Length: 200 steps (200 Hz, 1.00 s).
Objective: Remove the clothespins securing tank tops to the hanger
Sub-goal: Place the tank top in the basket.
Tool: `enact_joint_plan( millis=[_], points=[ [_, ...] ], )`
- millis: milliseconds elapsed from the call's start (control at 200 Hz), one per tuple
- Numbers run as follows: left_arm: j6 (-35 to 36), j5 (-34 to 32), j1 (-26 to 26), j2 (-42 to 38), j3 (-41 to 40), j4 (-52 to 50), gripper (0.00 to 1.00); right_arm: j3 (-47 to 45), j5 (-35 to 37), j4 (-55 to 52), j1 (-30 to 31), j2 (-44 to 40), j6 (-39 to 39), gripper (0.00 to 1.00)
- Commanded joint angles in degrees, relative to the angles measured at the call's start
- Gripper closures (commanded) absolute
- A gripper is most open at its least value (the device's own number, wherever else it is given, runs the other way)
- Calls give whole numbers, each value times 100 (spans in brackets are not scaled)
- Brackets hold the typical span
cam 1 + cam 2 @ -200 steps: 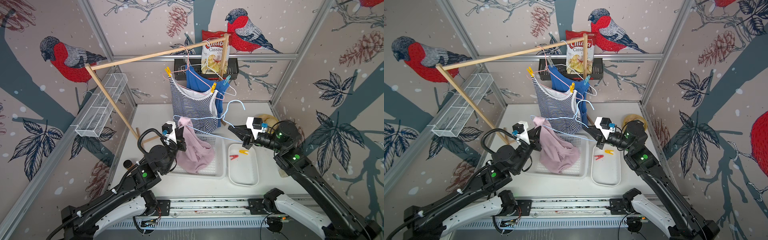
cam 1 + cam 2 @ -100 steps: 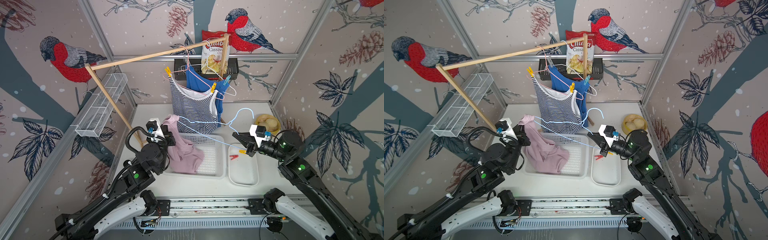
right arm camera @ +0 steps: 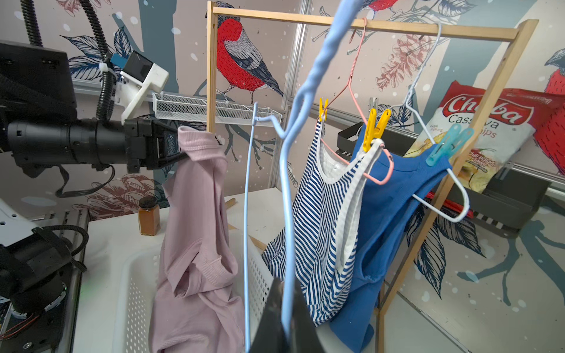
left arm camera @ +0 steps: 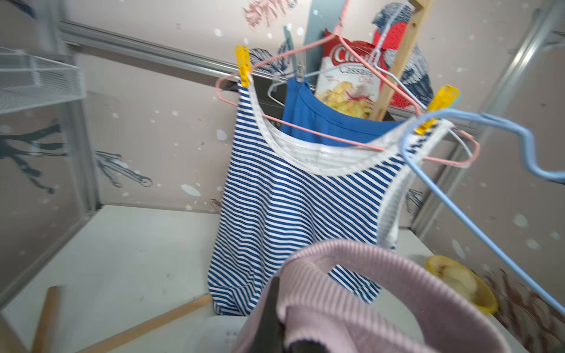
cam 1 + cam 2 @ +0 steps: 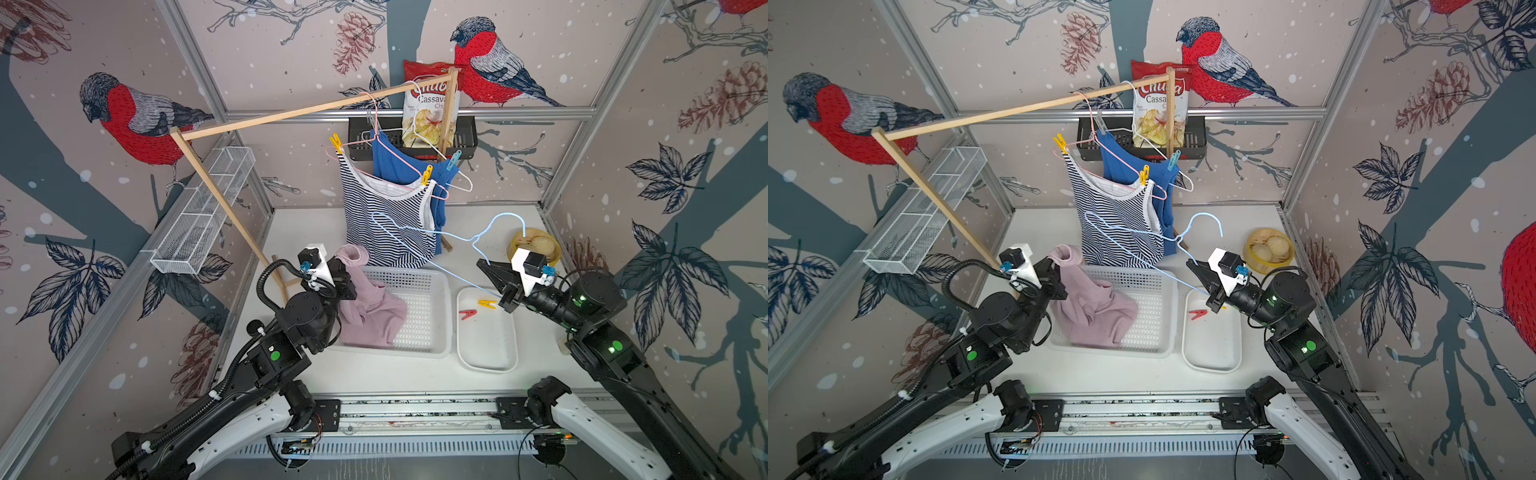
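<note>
Chips bag (image 5: 424, 104) stands in a black wall basket (image 5: 467, 141) (bun steamer (image 5: 536, 247) near the tray (image 5: 486, 345)).

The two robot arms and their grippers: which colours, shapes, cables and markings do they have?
Both alike: the left arm and right arm have black round joints, white lower shells and green lights. A black ribbed hose loops at the left wrist. Each wrist carries a white camera bracket with a blue plug. The left gripper and right gripper have black fingers.
</note>
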Motion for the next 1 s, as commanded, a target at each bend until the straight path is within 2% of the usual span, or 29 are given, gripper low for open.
enact_joint_plan(
  millis=[0, 80, 160, 300, 460, 565, 690, 765, 865, 911, 996],
  points=[
    [-7, 1780, 1, 78, -298, 1134, 100, 213, 46, 485, -10, 196, 37, 100],
    [-10, 2270, -2, 478, -194, 1126, 100, 387, -84, 589, -27, 420, 11, 100],
    [-47, 2458, -28, 881, -185, 1155, 100, 475, -244, 738, -80, 630, 8, 100],
    [-86, 2207, -47, 1196, -710, 1579, 100, 570, -533, 964, -269, 930, 61, 100],
    [92, 1714, -47, 1641, -947, 1248, 100, 664, -1156, 1213, -586, 1226, 113, 100],
    [-144, 1484, -42, 2128, -929, 839, 100, 743, -1627, 1332, -731, 1449, 84, 100],
    [-347, 1669, -36, 2650, -916, 472, 100, 969, -1936, 1086, -834, 1825, -98, 100],
    [-263, 1940, -37, 2994, -764, 229, 100, 989, -2118, 1065, -908, 1990, -152, 100],
    [-144, 1989, -34, 3300, -514, -86, 100, 972, -2239, 1170, -985, 2157, -121, 100],
    [-95, 1962, -32, 3334, -430, -162, 85, 976, -2335, 1181, -1022, 2217, -122, 100],
    [9, 1977, -38, 3174, -347, -155, 33, 985, -2447, 1177, -1055, 2296, -133, 100]
  ],
)
